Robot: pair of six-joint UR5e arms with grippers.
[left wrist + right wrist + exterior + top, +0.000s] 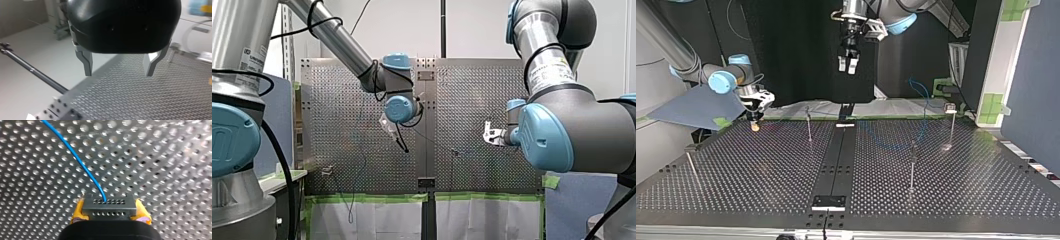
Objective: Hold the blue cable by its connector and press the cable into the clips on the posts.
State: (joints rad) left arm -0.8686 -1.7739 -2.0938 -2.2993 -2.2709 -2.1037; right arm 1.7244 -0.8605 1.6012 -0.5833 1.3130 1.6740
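1. Blue cable (75,155) leaves the connector (108,206), clamped in my right gripper (109,205), toward 11 o'clock
2. My left gripper (118,72) hangs released, empty
3. Slack may snag a post (808,125) or pull the connector askew

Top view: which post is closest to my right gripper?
The thin post just left of the centre strip; the others stand farther from my right gripper.
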